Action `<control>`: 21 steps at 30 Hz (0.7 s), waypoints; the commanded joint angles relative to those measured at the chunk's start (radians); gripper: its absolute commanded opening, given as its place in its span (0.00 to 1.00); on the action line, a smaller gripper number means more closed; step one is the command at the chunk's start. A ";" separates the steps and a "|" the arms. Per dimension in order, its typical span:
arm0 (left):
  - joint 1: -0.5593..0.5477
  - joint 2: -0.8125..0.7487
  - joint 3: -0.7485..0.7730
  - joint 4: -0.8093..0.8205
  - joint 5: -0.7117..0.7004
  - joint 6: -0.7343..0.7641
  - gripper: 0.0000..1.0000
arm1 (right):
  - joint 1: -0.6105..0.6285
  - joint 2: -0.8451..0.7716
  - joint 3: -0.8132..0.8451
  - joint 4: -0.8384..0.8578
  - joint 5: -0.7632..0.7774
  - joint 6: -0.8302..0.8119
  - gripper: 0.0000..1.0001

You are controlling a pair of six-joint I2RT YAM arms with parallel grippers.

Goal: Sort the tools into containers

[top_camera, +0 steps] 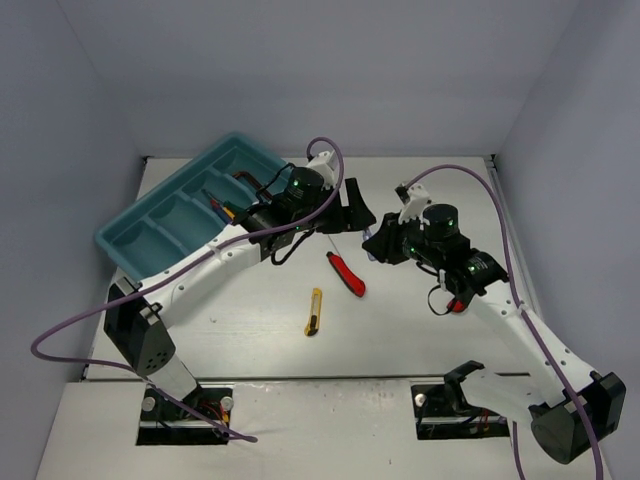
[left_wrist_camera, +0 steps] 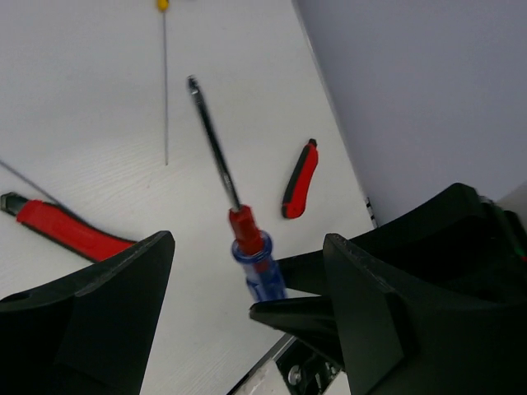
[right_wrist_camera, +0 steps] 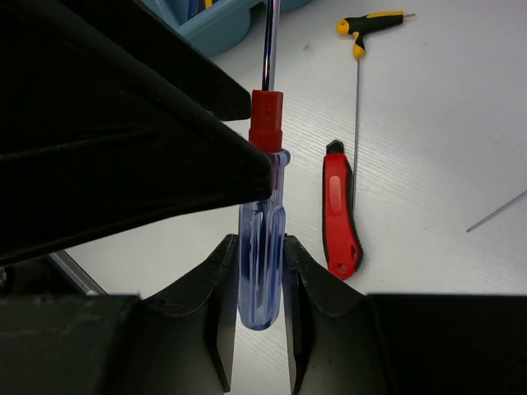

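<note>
The right gripper (right_wrist_camera: 261, 255) fills the bottom of its own wrist view. Its two fingers are closed on the clear blue handle of a blue screwdriver (right_wrist_camera: 268, 222). The screwdriver is held off the bench (top_camera: 420, 340). Its red collar is above the fingers and its metal shaft points away towards the teal tray (top_camera: 140, 238).

The left gripper (left_wrist_camera: 249, 243) sits right at this tool with its jaws spread wide. One finger stands on each side of the red collar, and the left wrist view shows a gap on both sides. From the right wrist, one of those fingers overlaps the top of the handle, and I cannot tell whether it touches.

On the bench just beyond the handle lies a red utility knife (right_wrist_camera: 340, 214). The thin shaft of a yellow-black T-handle driver (right_wrist_camera: 370, 23) runs alongside it, its grip towards the tray. A second red knife (left_wrist_camera: 300, 178) lies near the bench edge by the wall. A yellow utility knife (top_camera: 314, 311) lies alone, nearer the arm bases.

The tray sits at the far left. An orange-tipped tool (top_camera: 222, 208) shows in one of its farther compartments, partly hidden by the left arm.
</note>
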 commanded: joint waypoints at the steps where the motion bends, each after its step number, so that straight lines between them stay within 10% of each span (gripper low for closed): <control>1: -0.017 -0.019 0.029 0.148 -0.012 -0.041 0.70 | 0.015 -0.023 0.019 0.088 -0.036 0.008 0.00; 9: -0.037 0.003 0.022 0.146 -0.021 -0.056 0.58 | 0.020 -0.014 0.020 0.142 -0.039 0.022 0.00; 17: -0.037 -0.004 0.002 0.145 -0.034 -0.046 0.00 | 0.020 -0.006 0.020 0.158 -0.030 0.026 0.01; 21: -0.007 -0.005 0.023 0.100 -0.044 -0.014 0.00 | 0.021 -0.004 0.022 0.158 -0.016 0.027 0.33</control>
